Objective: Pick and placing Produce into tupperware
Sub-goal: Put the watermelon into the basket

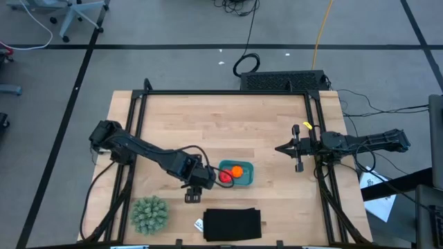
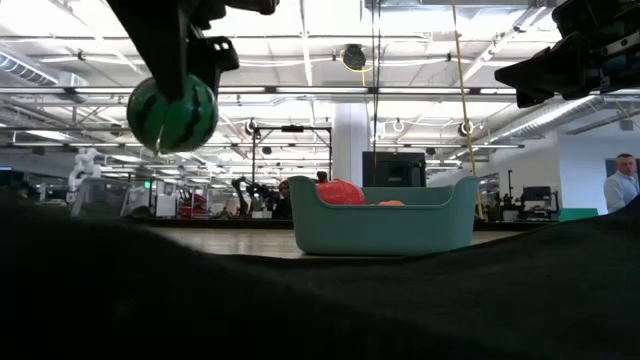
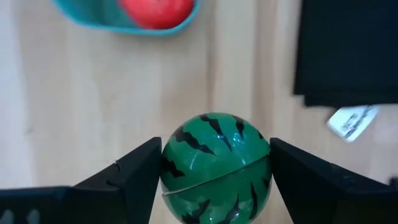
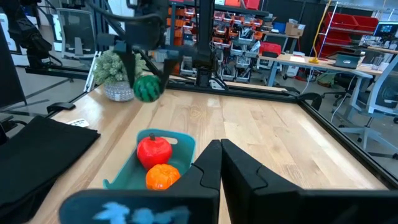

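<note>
My left gripper (image 1: 196, 185) hangs over the table just left of the teal tupperware (image 1: 237, 173) and is shut on the dark green striped ball (image 2: 172, 113). The tupperware stands flat on the wood. A red roundish fruit (image 4: 153, 152) and an orange ball (image 4: 163, 176) lie inside it. From above, the gripper hides the green ball. My right gripper (image 1: 280, 149) waits shut near the table's right side, pointing toward the tupperware. My left gripper pinches the green striped ball (image 3: 216, 168) between its two fingers (image 3: 140, 177), one on each side at the ball's widest part. The fingers come from above, pointing down. In the low view the ball is lifted clear of the table, higher than the tupperware's rim (image 2: 380, 207).
A large pale green spiky ball (image 1: 149, 214) sits near the front edge, left of my left gripper. A flat black rectangle (image 1: 233, 225) lies in front of the tupperware, with a small white label (image 3: 351, 121) at its left corner. Bare wood spans the table's far half.
</note>
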